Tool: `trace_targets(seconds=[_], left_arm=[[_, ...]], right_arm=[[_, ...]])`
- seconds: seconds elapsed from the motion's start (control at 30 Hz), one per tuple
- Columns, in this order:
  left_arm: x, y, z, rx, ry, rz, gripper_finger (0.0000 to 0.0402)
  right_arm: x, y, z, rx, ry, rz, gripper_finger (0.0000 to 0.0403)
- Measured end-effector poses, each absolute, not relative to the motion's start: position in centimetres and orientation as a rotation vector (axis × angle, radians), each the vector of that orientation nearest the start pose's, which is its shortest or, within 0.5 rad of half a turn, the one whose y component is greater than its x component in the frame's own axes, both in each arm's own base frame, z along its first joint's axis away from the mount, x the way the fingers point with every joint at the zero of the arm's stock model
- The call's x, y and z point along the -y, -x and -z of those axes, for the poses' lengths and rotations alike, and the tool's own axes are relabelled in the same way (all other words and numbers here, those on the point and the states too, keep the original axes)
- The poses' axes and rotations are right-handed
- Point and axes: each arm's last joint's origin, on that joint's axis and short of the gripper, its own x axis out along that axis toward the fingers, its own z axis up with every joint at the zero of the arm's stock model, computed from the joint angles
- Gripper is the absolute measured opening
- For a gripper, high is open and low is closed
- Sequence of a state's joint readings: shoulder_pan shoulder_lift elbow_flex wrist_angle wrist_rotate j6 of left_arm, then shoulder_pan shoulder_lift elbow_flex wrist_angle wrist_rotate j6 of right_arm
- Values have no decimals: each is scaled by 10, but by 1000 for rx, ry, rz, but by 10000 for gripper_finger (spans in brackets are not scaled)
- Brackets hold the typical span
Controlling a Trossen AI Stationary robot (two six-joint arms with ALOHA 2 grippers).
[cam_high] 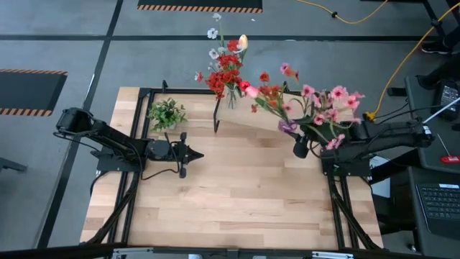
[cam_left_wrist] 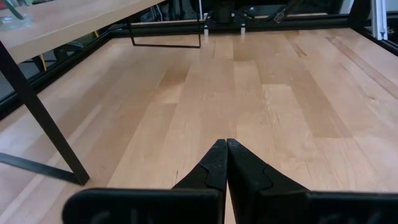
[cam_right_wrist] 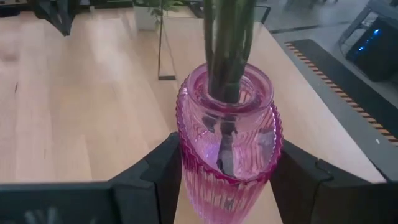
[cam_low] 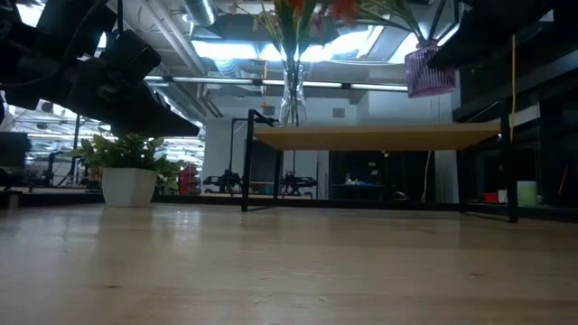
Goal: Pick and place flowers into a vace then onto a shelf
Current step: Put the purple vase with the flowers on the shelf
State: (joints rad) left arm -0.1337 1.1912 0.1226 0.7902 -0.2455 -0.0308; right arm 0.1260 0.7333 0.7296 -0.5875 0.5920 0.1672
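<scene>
The right gripper [cam_right_wrist: 227, 177] was clamped on a ribbed pink vase [cam_right_wrist: 227, 149] of pink flowers [cam_high: 327, 104], carried above the shelf [cam_low: 379, 135] at right of center, apparently for setting down. The left gripper [cam_left_wrist: 225, 163], fingers together, waited left of center.

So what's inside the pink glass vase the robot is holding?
Several green flower stems go down through the neck of the ribbed pink glass vase, held by the right end effector. Their bottom ends are blurred by the glass.
</scene>
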Motion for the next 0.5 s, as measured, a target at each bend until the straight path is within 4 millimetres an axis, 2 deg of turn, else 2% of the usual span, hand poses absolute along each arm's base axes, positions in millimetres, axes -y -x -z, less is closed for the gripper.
trace_targets(seconds=[0.37,0.5], left_arm=[[18,-184,-137,-272,-22,-115,1],[18,-184,-137,-271,-22,-115,2]], right_arm=[[20,-145,-291,-475,-13,512,187],[29,-146,-280,-409,10,484,187]])
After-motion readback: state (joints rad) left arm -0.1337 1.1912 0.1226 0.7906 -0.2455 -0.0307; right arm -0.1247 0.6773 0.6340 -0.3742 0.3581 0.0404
